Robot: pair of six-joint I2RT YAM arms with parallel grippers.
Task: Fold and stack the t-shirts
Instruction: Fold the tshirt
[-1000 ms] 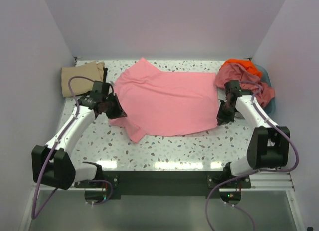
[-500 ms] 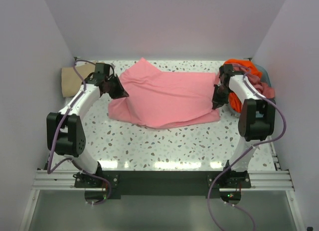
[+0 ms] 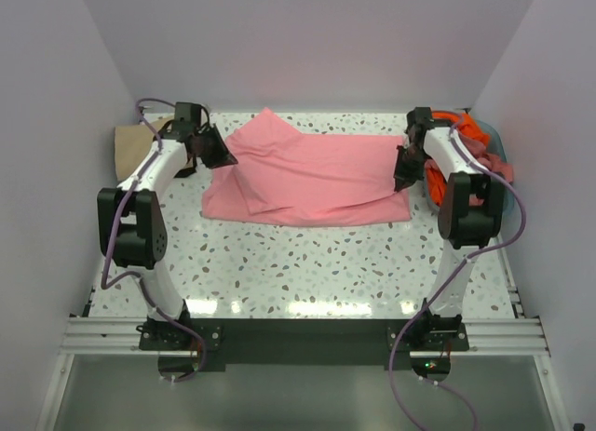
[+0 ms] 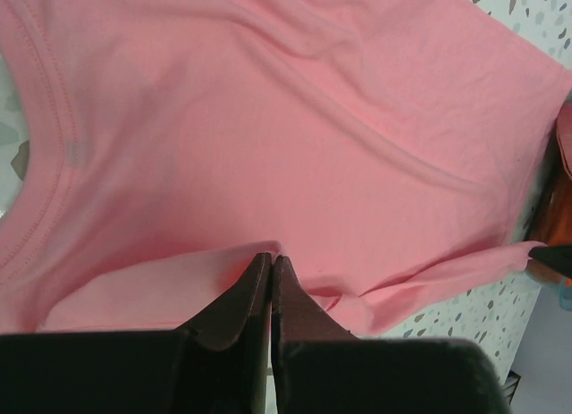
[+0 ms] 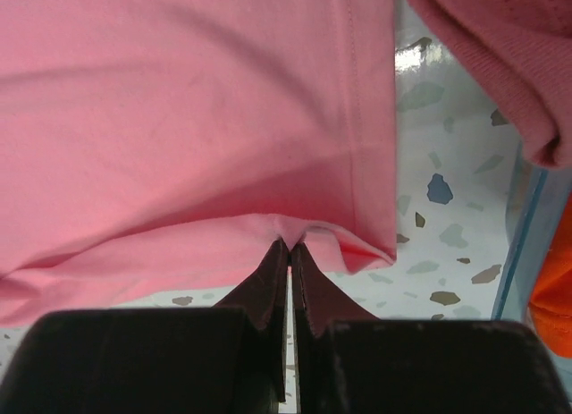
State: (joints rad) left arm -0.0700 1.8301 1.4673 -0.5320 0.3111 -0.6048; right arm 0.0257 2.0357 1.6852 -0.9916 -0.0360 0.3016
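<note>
Speckled table (image 3: 307,273), white walls around it. The light pink t-shirt (image 3: 317,175) lies spread across the far half, partly folded over itself. My left claw (image 3: 226,158) is pinched tight on the shirt's 10 o'clock edge, and my right claw (image 3: 402,178) is clamped on its 3 o'clock edge. A tan t-shirt (image 3: 130,150) sits at the table's 10 o'clock corner, an orange t-shirt (image 3: 473,130) at 2 o'clock.

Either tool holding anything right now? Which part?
Both hold the light pink cotton t-shirt: left tool pinches its edge at the collar end, right tool its edge by the hem corner.
</note>
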